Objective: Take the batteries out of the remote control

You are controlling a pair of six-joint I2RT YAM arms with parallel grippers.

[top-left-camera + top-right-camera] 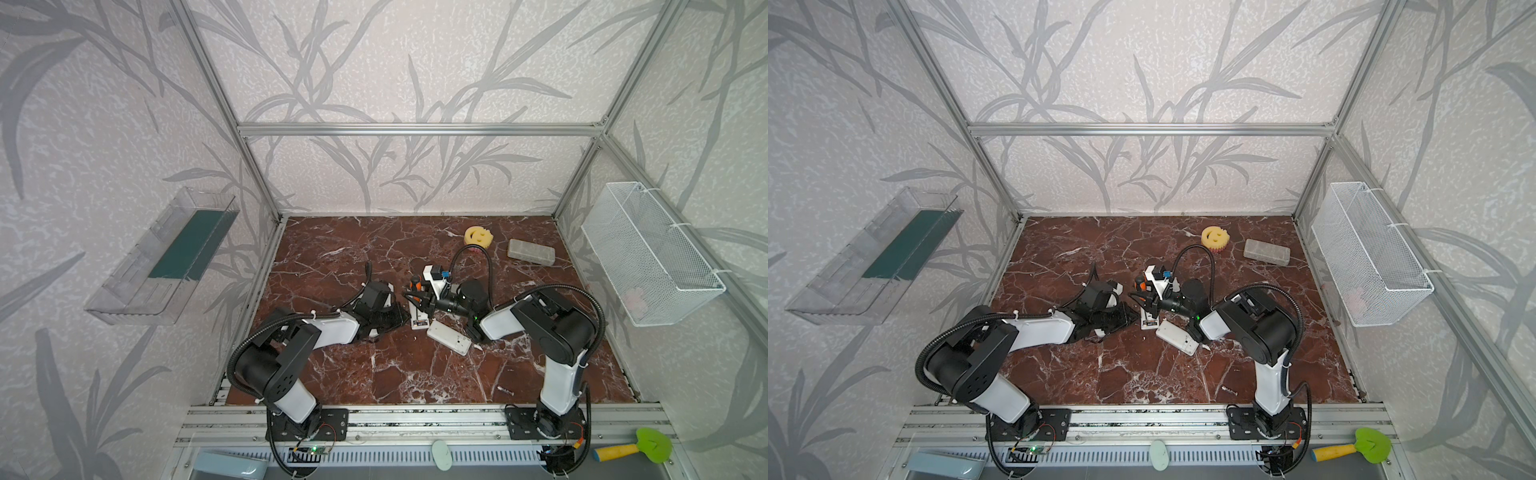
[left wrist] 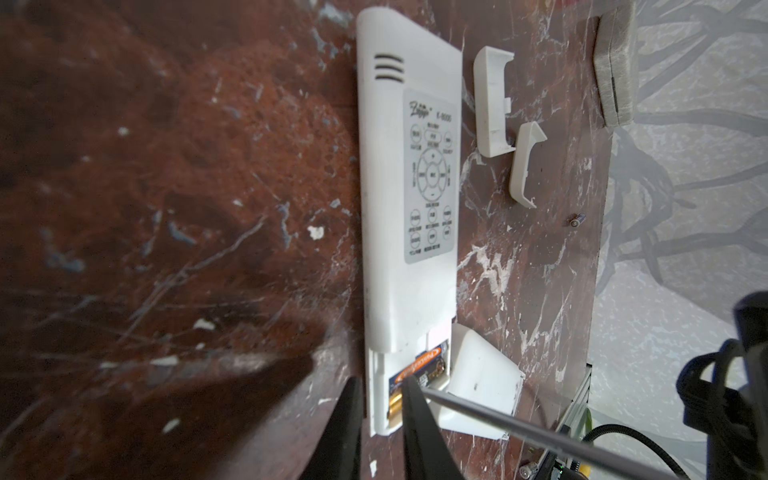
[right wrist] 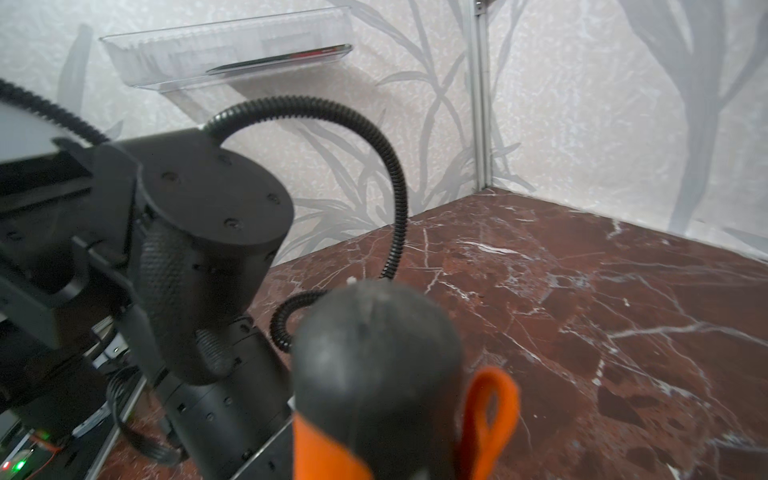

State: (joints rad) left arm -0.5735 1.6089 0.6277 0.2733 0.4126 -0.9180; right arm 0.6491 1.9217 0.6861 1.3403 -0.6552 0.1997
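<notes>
The white remote control (image 2: 407, 270) lies back up on the marble floor, with its battery bay open at the near end. Two batteries (image 2: 419, 365) with blue and orange labels and gold ends sit in the bay. My left gripper (image 2: 379, 382) is part open astride the remote's side wall at the bay, with one finger (image 2: 415, 415) over the batteries. My right gripper (image 1: 422, 303) is shut on the orange and black screwdriver (image 3: 374, 353). Its shaft (image 2: 540, 428) reaches the bay. A silvery grey battery (image 1: 505, 390) lies loose near the front rail.
Two small white covers (image 2: 492, 104) and a small loose battery (image 2: 575, 220) lie beside the remote. A second white device (image 1: 449, 338) lies against the bay end. A yellow smiley sponge (image 1: 478, 237) and a grey block (image 1: 532, 251) are at the back right. A wire basket (image 1: 648, 257) hangs on the right wall.
</notes>
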